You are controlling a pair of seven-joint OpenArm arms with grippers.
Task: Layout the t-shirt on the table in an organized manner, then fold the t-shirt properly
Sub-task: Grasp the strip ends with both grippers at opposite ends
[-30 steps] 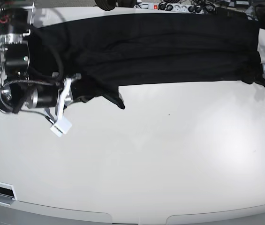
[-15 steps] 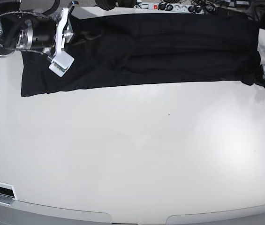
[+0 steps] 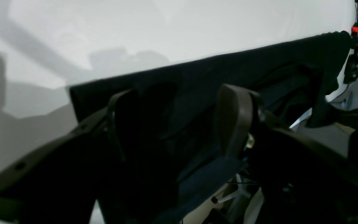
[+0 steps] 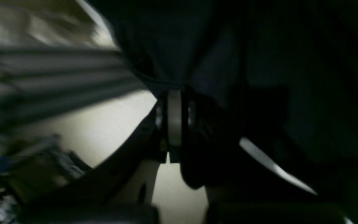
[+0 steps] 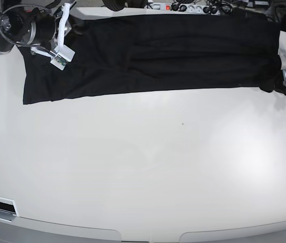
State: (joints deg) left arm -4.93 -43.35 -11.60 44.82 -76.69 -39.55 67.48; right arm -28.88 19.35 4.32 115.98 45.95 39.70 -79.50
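The black t-shirt (image 5: 158, 55) lies spread in a long band along the far side of the white table (image 5: 158, 167). My right gripper (image 5: 76, 28) sits at the shirt's far left corner. In the right wrist view the right gripper (image 4: 174, 93) is shut on the t-shirt (image 4: 259, 46), which hangs dark over its tips. My left gripper (image 5: 283, 83) is at the shirt's right end by the table edge. In the left wrist view the left gripper (image 3: 179, 93) stands open, with the t-shirt (image 3: 259, 71) lying between and behind its fingers (image 3: 233, 121).
A power strip (image 5: 183, 7) with a red switch and cables lies just past the far edge of the table. The table's rounded front edge (image 5: 148, 234) runs along the bottom. The shirt's right end stops short of the table's right side.
My right arm swung from the left middle up to the far left corner, pulling the folded-over left end of the shirt open and flat. The left gripper has not moved.
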